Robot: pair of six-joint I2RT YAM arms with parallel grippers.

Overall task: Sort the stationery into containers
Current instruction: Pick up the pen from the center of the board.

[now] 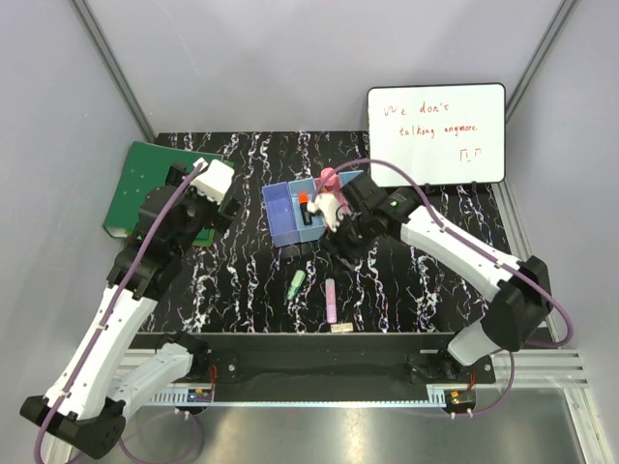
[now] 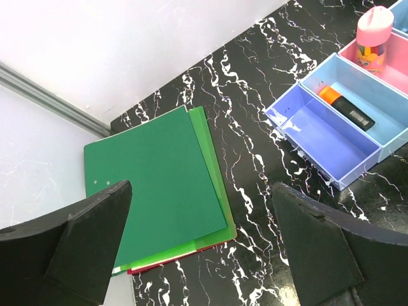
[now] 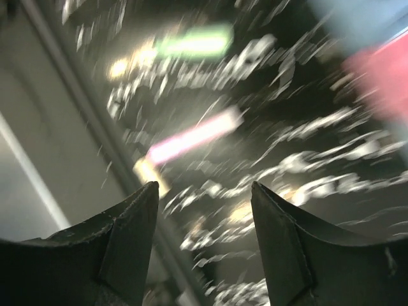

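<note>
The containers [image 1: 290, 211] are a row of joined bins at the table's middle; the left wrist view shows a blue bin [image 2: 322, 137], a light blue one and a pink one. An orange-capped black marker [image 2: 347, 108] lies in the light blue bin. A pink-capped tube [image 2: 373, 32] stands in the pink bin. A green highlighter [image 1: 295, 283], a pink highlighter [image 1: 331, 300] and a beige eraser [image 1: 341, 328] lie on the table in front. My right gripper [image 1: 338, 244] is open and empty above them; its view is blurred [image 3: 204, 186]. My left gripper [image 1: 198, 217] is open and empty [image 2: 201, 185].
A green binder [image 1: 145, 179] lies at the far left under my left gripper and also shows in the left wrist view [image 2: 159, 185]. A whiteboard [image 1: 435, 135] with red writing leans at the back right. The table's front edge [image 1: 319, 338] is just in front of the eraser.
</note>
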